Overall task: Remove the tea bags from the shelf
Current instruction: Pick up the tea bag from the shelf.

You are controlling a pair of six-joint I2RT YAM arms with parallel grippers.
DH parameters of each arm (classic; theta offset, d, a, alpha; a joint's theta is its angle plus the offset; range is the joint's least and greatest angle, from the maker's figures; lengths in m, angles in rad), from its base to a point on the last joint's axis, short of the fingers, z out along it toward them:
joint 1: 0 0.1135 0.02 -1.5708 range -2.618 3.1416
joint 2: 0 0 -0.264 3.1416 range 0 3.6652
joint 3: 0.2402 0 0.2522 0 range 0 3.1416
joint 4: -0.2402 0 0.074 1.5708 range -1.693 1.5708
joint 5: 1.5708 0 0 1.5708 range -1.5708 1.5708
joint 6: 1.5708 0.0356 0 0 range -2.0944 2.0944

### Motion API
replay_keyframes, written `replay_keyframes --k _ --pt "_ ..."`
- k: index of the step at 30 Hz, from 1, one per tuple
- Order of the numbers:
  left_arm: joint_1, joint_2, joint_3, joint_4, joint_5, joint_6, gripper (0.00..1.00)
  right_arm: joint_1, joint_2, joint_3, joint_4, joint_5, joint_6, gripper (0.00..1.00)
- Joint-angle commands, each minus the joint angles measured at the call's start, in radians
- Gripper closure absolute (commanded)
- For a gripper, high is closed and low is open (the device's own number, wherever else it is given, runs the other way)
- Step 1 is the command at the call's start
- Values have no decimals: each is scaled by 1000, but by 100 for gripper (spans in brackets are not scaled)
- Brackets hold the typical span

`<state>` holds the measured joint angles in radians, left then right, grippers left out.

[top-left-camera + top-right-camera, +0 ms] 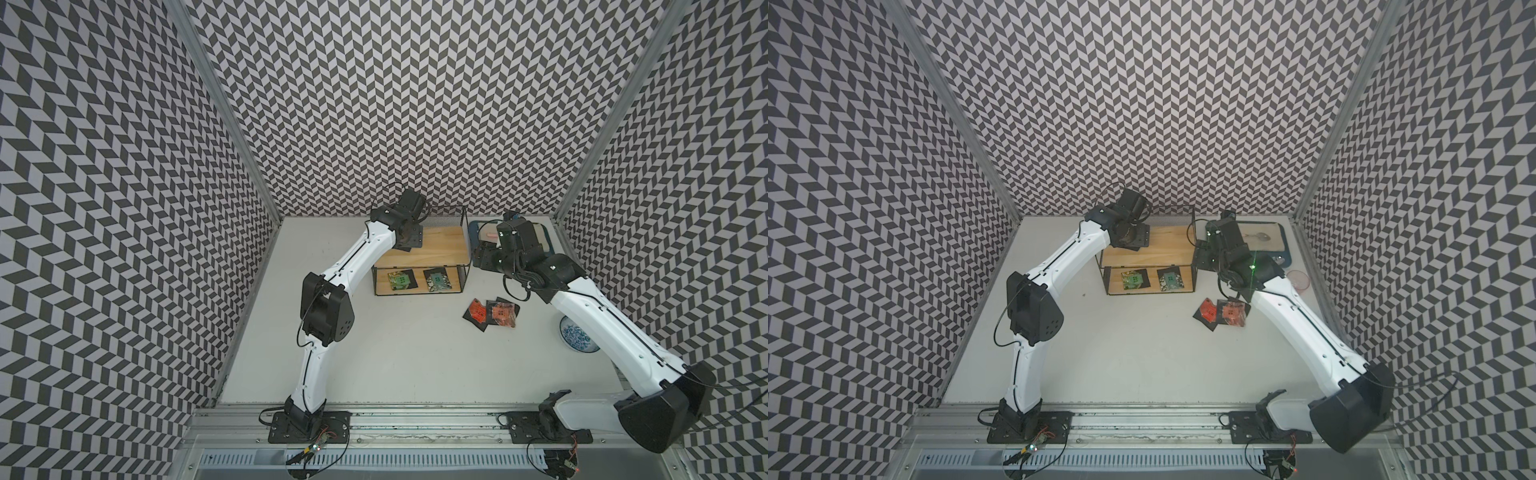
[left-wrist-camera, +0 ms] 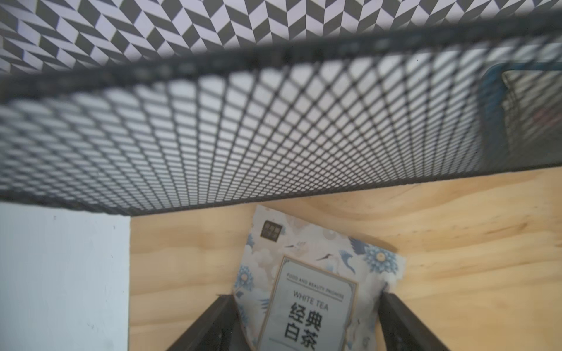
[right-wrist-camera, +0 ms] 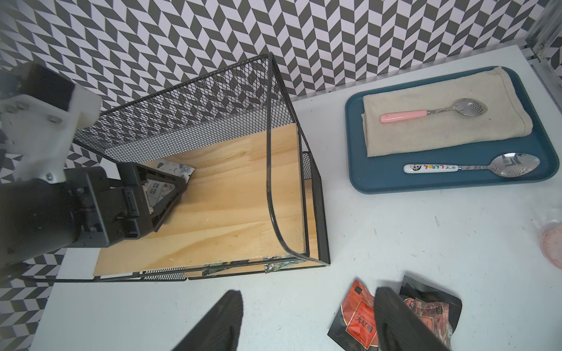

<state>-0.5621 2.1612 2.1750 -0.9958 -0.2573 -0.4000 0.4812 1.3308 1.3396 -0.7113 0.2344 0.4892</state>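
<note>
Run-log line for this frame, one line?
left gripper: astride white tea bag on shelf top board, grip unclear | right gripper: open, empty | green tea bags: two on lower board | orange tea bags: on table

With twelve o'clock at the patterned back wall, the shelf (image 3: 237, 194) has the blue tray (image 3: 380, 179) at its three o'clock, a pink-handled spoon (image 3: 425, 112) lying on the tray's cloth (image 3: 441, 136). Two orange-red tea bags (image 3: 359, 322) lie on the table at the shelf's five o'clock. At ten o'clock on the top board the left gripper (image 3: 173, 194) straddles a white tea bag (image 3: 176, 168), while the right gripper (image 3: 307, 322) has its fingers wide apart.
</note>
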Motion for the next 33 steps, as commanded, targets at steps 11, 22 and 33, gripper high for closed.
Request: replay_keyframes --k 11,22,33 --pt "-5 -40 -75 25 20 36 51 1 -6 15 24 3 2 28" --pt "-34 -105 -57 51 -7 49 68 1 -2 13 29 7 2 28" --pt "-42 -161 -56 45 -26 32 75 0 6 25 30 6 0 28"
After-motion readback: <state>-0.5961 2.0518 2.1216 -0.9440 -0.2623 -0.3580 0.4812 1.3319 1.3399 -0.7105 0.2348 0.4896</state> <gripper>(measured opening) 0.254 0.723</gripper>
